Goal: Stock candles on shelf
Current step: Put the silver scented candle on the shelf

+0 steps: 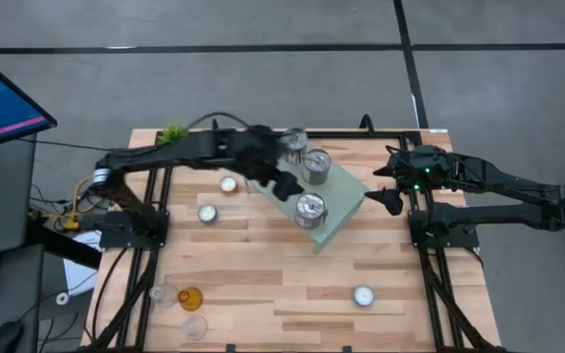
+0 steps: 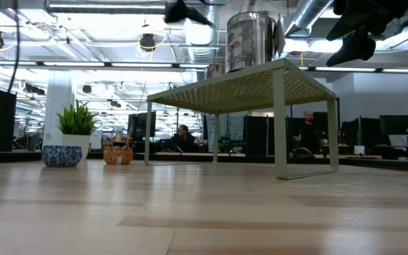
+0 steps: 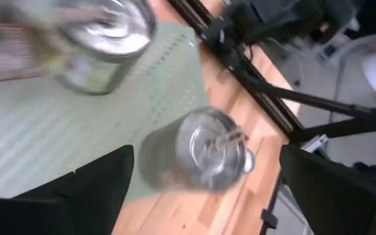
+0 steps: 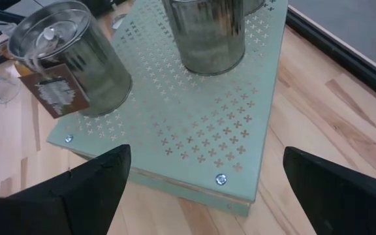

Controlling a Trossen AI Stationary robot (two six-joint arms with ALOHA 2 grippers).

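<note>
The shelf (image 1: 346, 211) lies askew on the table (image 1: 263, 284), with three tins on it: one at its far corner (image 1: 295, 140), one just beside that (image 1: 317, 165), and one nearer its front corner (image 1: 310, 209). The left gripper (image 1: 281, 181) hangs over the shelf's left edge, between the far two tins and the front one, its fingers spread wide and holding nothing. In the left wrist view a tin (image 3: 198, 150) sits just ahead of the gap between the fingers, apart from both, with another tin (image 3: 103, 39) farther off on the shelf. The right gripper (image 1: 385, 184) hovers just past the shelf's right corner, also wide open and empty; in its wrist view the shelf's corner lies between the fingers, with a tagged tin (image 4: 70, 59) and a second tin (image 4: 204, 32) standing beyond, clear of them. Off the shelf, a tealight (image 1: 229, 183) rests near the shelf's left edge, another (image 1: 208, 213) just beyond it, and a third (image 1: 363, 295) well apart toward the table's front right. At the front left stand an amber holder (image 1: 191, 298) and two clear holders (image 1: 162, 293) (image 1: 195, 327). A plant (image 1: 173, 133) sits at the far left corner.
</note>
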